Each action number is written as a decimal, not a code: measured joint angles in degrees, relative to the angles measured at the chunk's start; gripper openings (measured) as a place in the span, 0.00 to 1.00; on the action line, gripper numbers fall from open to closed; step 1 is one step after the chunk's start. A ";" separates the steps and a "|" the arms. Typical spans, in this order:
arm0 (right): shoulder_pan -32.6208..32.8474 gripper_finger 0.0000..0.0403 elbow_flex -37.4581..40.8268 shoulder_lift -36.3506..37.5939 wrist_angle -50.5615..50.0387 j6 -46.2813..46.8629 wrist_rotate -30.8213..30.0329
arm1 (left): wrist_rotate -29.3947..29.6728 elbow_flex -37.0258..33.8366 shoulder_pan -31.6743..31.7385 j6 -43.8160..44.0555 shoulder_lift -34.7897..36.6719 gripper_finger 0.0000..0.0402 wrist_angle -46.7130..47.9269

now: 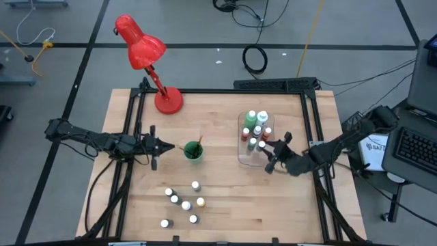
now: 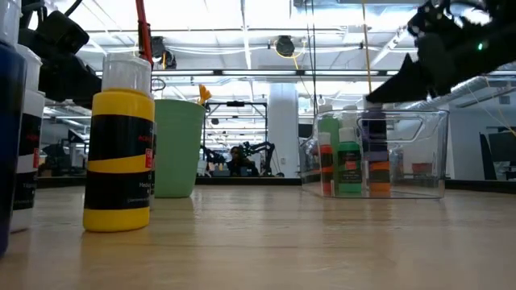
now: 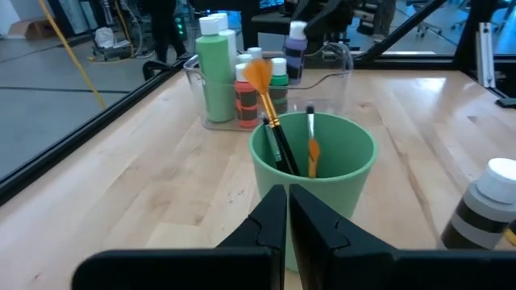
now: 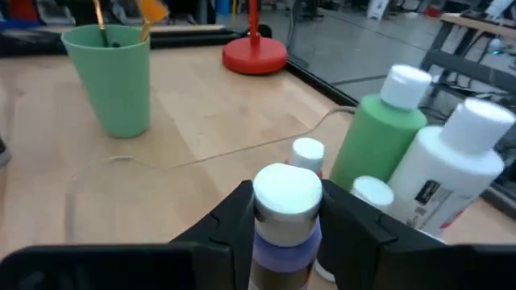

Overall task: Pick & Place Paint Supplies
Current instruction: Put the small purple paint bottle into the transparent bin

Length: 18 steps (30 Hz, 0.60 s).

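My right gripper (image 1: 272, 156) is part open at a small purple bottle with a white cap (image 4: 286, 211) at the near right part of the clear tray (image 1: 242, 158). Inside the tray stand a tall green bottle (image 4: 377, 138), a tall white bottle (image 4: 451, 165) and several small ones. My left gripper (image 1: 168, 145) is shut on nothing, just left of the green cup (image 1: 193, 151). Brushes (image 3: 270, 109) stand in that cup, leaning on its rim. Several small white-capped bottles (image 1: 183, 202) stand upright on the table near its front edge. My right gripper holds its two fingers apart at the purple bottle's white cap. The fingers come almost level from the table's right side. The bottle stays upright (image 3: 296, 44). Whether its base touches the tray's floor I cannot tell.
A red desk lamp (image 1: 145, 49) stands at the far left of the table, its base (image 1: 168, 101) behind the cup. A yellow-and-black bottle (image 2: 121, 149) stands close to the low camera. Bare wood lies between the cup and the tray.
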<state>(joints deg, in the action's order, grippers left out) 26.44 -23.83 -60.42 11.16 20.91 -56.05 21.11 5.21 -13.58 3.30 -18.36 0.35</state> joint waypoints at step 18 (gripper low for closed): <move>-8.44 0.36 11.82 1.53 14.56 -0.01 14.21 | 0.50 0.00 0.07 -0.02 0.00 0.05 -0.10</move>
<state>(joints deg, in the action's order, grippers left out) 17.99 -12.02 -58.89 25.72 20.90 -41.84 21.61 5.21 -13.52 3.28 -18.36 0.25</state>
